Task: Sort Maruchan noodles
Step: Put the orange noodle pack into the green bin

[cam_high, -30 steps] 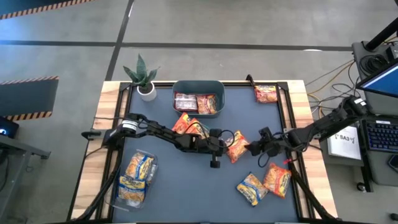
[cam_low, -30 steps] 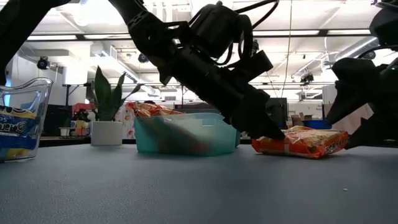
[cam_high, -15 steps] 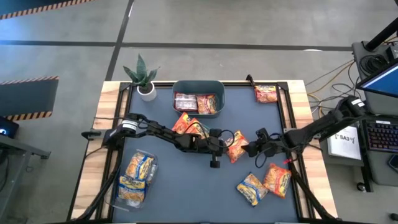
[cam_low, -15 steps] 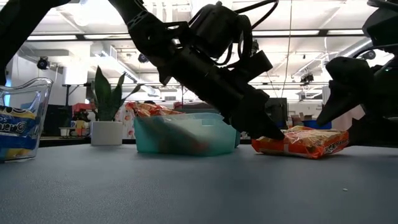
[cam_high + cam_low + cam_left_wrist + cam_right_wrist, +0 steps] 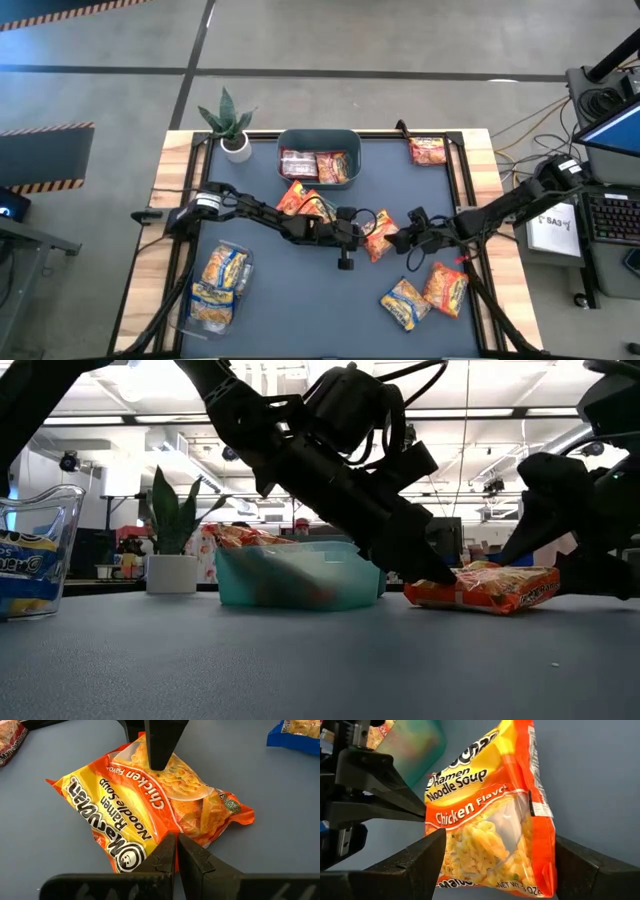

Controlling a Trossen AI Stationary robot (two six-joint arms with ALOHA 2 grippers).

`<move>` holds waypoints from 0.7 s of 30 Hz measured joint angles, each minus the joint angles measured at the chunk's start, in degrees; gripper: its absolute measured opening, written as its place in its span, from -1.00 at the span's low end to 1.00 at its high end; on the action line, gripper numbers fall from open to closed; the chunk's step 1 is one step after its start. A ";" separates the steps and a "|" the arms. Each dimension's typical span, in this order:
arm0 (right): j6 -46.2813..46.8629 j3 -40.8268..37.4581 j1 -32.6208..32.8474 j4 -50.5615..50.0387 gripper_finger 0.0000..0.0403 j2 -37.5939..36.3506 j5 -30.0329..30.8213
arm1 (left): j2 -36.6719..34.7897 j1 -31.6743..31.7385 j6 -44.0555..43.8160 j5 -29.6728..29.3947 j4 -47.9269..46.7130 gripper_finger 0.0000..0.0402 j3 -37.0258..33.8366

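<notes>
While pinched at one edge by closed left gripper (image 5: 362, 232), orange packet (image 5: 380, 236) light, crinkly, slippery; right gripper (image 5: 408, 238) open astride opposite edge.

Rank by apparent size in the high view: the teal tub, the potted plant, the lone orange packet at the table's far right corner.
1. Teal tub
2. Potted plant
3. Lone orange packet

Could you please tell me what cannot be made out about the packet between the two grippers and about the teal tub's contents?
- Orange chicken packet: its lower edge is hidden by the left gripper's shut fingers in the left wrist view.
- Same packet in the right wrist view: the right gripper's open fingers straddle it; contact cannot be told.
- Teal tub: packet flavours are too small in the high view, and blurred through its wall in the low view.
</notes>
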 joint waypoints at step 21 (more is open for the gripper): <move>-0.74 0.00 0.00 0.78 0.44 0.00 -0.12 | 0.00 0.00 -0.02 0.02 0.02 -1.00 -0.02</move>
